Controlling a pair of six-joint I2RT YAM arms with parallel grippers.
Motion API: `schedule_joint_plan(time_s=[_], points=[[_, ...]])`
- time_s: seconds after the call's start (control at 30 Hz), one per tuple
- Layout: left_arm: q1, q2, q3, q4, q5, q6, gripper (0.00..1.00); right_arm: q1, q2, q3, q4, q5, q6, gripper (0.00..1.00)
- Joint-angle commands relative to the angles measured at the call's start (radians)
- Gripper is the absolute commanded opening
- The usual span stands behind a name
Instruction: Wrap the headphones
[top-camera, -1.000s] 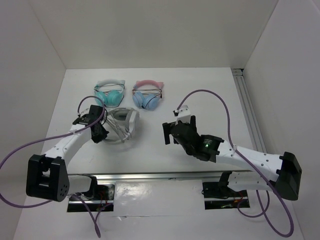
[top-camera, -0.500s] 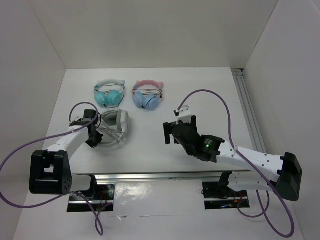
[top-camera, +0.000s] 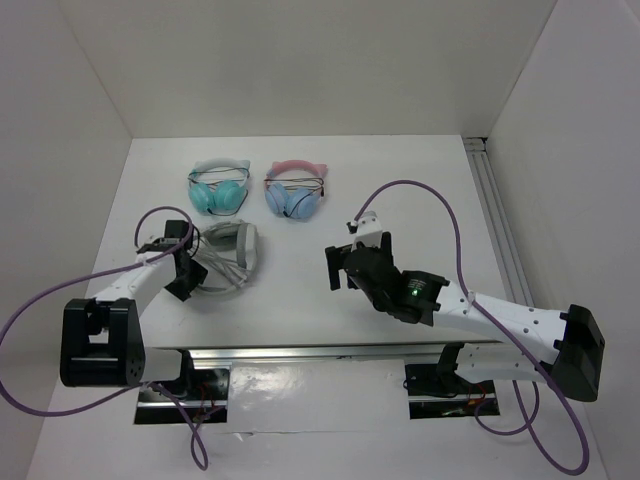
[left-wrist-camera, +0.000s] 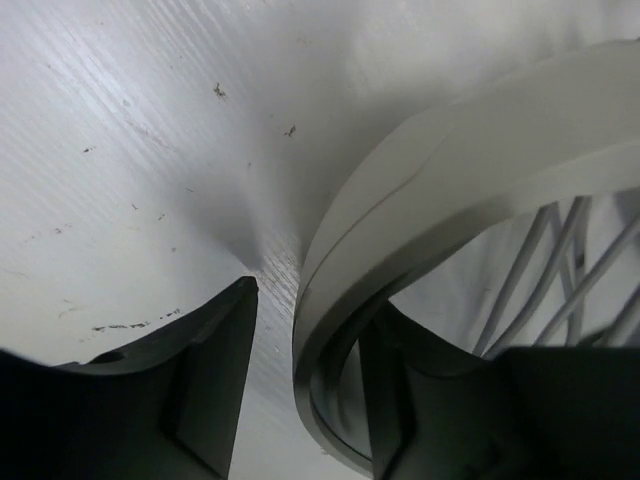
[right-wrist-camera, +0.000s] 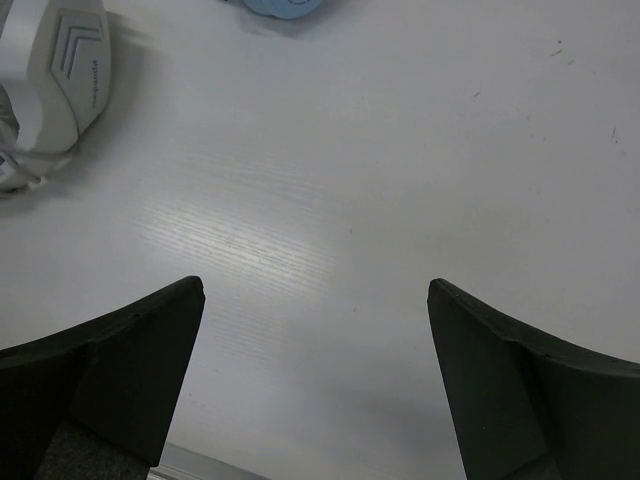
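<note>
The headphones (top-camera: 232, 250) lie flat on the white table at the left, with the thin grey cable looped across them. My left gripper (top-camera: 183, 272) sits low at their left edge. In the left wrist view the wide light band (left-wrist-camera: 450, 170) runs between the two dark fingers of my left gripper (left-wrist-camera: 310, 305). The jaws are open, with a bare gap between the left finger (left-wrist-camera: 215, 370) and the band. Cable strands (left-wrist-camera: 560, 270) show behind the band. My right gripper (top-camera: 338, 266) hovers wide open over bare table (right-wrist-camera: 315, 330), right of the headphones, whose ear cup (right-wrist-camera: 55, 70) shows at its top left.
A teal pair (top-camera: 218, 190) and a blue pair with a pink band (top-camera: 295, 195) lie side by side behind the headphones. A metal rail (top-camera: 495, 220) runs along the table's right side. Another rail (top-camera: 330, 352) crosses the near edge by the arm bases.
The left gripper dragged the headphones a little to the left, then its jaws opened off the band. The right arm has not moved.
</note>
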Motion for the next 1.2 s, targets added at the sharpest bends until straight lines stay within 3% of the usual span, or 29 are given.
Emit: schedule_joint_plan(time_s=[0.0, 0.23, 0.27, 0.37, 0.43, 0.67, 0.8, 1.0, 1.17], points=[[0.006, -0.067, -0.028, -0.01, 0.005, -0.016, 0.58, 0.011, 0.0, 0.002, 0.048, 0.009, 0.01, 1.0], [0.006, -0.153, -0.028, -0.056, 0.018, -0.007, 0.71, 0.03, 0.0, 0.022, 0.048, 0.009, 0.01, 1.0], [0.006, -0.167, -0.028, -0.072, 0.028, -0.007, 0.78, 0.03, 0.0, 0.022, 0.048, 0.009, 0.01, 1.0], [0.006, -0.239, -0.019, -0.128, 0.039, -0.007, 0.84, 0.039, 0.0, 0.031, 0.038, 0.009, 0.01, 1.0], [0.006, -0.32, -0.03, -0.144, 0.039, -0.016, 1.0, 0.039, 0.0, 0.04, 0.029, 0.009, 0.019, 1.0], [-0.016, -0.555, 0.05, -0.277, 0.073, 0.039, 1.0, 0.073, -0.02, 0.112, -0.044, 0.018, 0.048, 1.0], [-0.087, -0.639, 0.16, -0.277, 0.211, 0.204, 1.0, 0.114, -0.051, 0.154, -0.123, 0.056, 0.088, 1.0], [-0.122, -0.705, 0.373, -0.397, 0.22, 0.479, 1.0, 0.171, -0.106, 0.308, -0.328, 0.052, 0.134, 1.0], [-0.122, -0.857, 0.412, -0.451, 0.225, 0.516, 1.0, 0.22, -0.202, 0.353, -0.393, -0.002, 0.164, 1.0]])
